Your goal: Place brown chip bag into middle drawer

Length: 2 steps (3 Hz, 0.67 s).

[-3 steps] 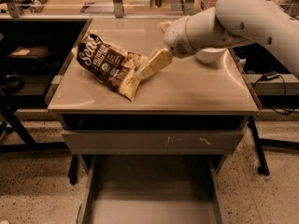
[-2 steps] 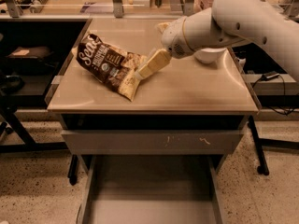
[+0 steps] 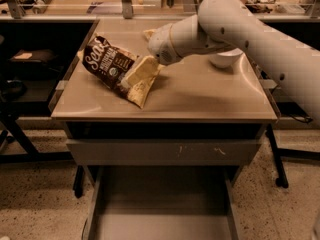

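One bench [image 3: 200, 99] fills the view, and on its tan top lies one brown chip bag [image 3: 107, 64], left of the middle, at about 10 o'clock from the centre of the top. The bag lies slantwise: its dark end with the white script points to 10 o'clock and its tan-yellow end points to 5 o'clock, stopping short of the front edge. One white arm [image 3: 240, 29] comes in from 2 o'clock and reaches across the top toward 9 o'clock. Its one gripper [image 3: 139, 74], pale yellow, is down on the tan-yellow half of the bag and touching it; it is open and does not grip the bag. One white bowl [image 3: 225, 60] stands at 2 o'clock on the top, mostly hidden behind the arm and well apart from the bag. Below the top, at 6 o'clock, two drawers show. The upper drawer [image 3: 150, 151] shows only its flat grey front with pale scuff marks. Under it the middle drawer [image 3: 160, 204] stands pulled out toward the camera, its smooth grey floor bare between two thin low side walls
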Motion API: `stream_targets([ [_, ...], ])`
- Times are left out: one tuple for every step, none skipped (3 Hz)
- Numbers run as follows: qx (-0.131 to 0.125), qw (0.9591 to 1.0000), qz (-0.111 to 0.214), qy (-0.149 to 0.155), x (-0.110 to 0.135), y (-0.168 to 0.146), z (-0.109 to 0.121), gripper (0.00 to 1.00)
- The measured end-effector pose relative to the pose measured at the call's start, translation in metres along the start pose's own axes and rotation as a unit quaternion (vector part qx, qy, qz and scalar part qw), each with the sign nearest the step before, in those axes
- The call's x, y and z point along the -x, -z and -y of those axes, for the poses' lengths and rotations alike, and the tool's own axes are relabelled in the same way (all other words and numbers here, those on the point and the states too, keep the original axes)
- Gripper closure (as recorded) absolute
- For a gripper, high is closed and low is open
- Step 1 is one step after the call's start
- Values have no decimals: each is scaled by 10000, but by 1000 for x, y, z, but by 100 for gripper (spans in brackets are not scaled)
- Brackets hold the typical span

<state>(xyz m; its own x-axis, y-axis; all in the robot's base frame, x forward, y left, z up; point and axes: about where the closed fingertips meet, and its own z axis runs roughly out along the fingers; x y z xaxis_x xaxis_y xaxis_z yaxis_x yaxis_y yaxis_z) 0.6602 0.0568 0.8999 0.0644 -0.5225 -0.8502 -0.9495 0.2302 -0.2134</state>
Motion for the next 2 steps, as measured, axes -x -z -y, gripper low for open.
stream_targets([
  [310, 9995, 21, 18, 12, -36, -3, 0],
  [433, 9987, -254, 102, 11, -63, -3, 0],
])
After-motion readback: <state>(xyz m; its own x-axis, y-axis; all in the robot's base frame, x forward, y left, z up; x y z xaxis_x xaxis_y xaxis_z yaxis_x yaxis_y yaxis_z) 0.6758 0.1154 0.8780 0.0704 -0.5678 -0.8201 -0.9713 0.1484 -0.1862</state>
